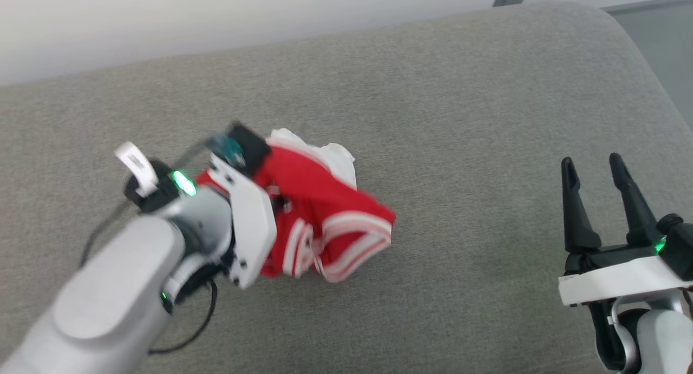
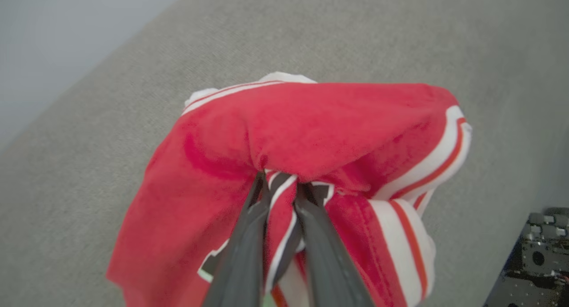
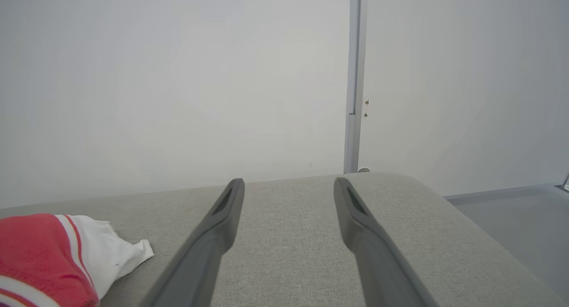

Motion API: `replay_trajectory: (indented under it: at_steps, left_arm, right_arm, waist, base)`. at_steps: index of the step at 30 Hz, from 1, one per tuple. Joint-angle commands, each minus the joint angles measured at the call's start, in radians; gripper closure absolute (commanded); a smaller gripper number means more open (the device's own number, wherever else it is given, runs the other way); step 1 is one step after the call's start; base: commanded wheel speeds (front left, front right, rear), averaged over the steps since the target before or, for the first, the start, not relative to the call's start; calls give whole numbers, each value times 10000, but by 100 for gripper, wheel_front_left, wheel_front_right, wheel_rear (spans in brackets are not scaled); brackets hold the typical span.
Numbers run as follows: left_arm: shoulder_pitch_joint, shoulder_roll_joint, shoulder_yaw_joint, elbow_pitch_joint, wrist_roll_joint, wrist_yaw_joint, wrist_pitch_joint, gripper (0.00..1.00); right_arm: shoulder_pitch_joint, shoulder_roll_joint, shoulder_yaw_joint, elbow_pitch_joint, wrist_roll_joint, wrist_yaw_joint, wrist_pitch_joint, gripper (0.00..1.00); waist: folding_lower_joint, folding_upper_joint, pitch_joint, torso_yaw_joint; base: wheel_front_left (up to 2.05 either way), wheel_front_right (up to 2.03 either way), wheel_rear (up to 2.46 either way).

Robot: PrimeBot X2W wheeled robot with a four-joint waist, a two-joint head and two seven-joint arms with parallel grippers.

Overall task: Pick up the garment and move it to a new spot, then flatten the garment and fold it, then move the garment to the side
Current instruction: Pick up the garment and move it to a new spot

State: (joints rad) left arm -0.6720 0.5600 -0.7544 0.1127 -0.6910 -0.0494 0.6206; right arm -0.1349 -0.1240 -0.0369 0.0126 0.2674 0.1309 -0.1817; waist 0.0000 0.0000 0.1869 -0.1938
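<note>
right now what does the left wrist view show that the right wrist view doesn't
Left wrist view: the left gripper shut on a fold of the garment, red cloth bunched over the grip, striped trim at the right. Right wrist view: the right gripper open and empty, a pale wall and vertical post behind, floor at the right. Both: the grey cushion and the garment, which in the right wrist view is a red-and-white corner at the lower left.
</note>
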Motion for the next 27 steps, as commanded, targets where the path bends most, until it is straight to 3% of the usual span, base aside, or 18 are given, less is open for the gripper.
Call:
replay_trajectory:
  at_steps: [1, 12, 13, 15, 27]
  left_arm:
    - [162, -49, -125, 248, 93, -86, -88, 100]
    - [678, -1372, -1296, 3809, -159, -671, -647, 100]
    - [605, -1441, -1333, 3971, -186, -681, -782, 95]
    - [471, -1600, -1248, 4169, -344, -746, -1133, 0]
    - [263, -1271, -769, 3568, -596, -807, -3307, 0]
  right_arm:
    - [14, 33, 35, 89, 65, -2, -86, 0]
    - [-247, -15, 682, 837, 264, -3, -264, 0]
    - [-270, -42, 732, 882, 281, -3, -271, 0]
    - [-294, -100, 811, 984, 318, -3, -265, 0]
    - [64, -565, 889, 1275, 502, -3, -313, 0]
  waist:
    - [0, 0, 4, -93]
    - [0, 0, -217, -177]
    - [0, 0, -263, -139]
    - [0, 0, -385, -47]
    - [0, 0, -1251, 736]
  base:
    - [0, 0, 0]
    - [0, 0, 0]
    - [0, 0, 0]
    - [0, 0, 0]
    - [0, 0, 0]
